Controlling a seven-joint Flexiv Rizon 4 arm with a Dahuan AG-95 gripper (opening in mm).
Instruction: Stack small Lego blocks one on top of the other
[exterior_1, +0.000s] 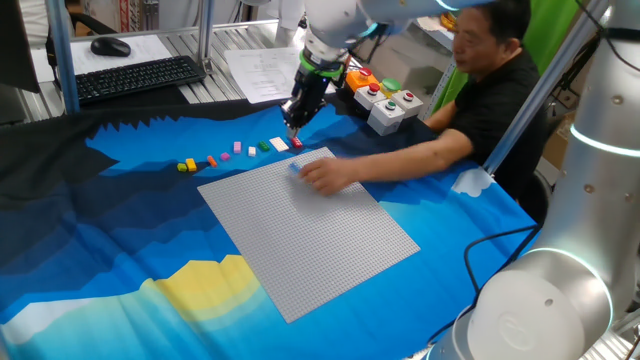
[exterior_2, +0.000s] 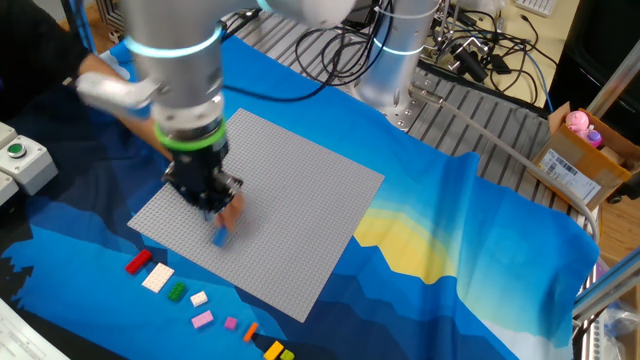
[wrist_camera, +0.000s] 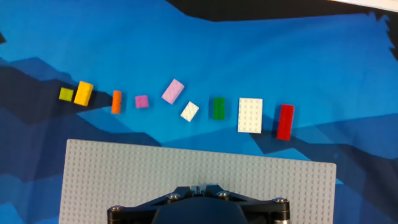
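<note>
Gripper (exterior_2: 215, 205) fingers fully closed, nothing seen between them, pointing straight down over grey studded baseplate (exterior_2: 300, 200) near its edge. Small blue brick (exterior_2: 220, 237) on plate just beside fingertips; person's hand (exterior_1: 325, 175) moving it there. Beyond plate edge, loose row of tiny glossy bricks on wavy blue cloth (wrist_camera: 186, 50): red oblong (wrist_camera: 285, 121), white studded slab (wrist_camera: 250, 115), green (wrist_camera: 218, 108), cream square (wrist_camera: 189, 111), two pink (wrist_camera: 173, 91), orange sliver (wrist_camera: 116, 101), yellow (wrist_camera: 83, 93)
</note>
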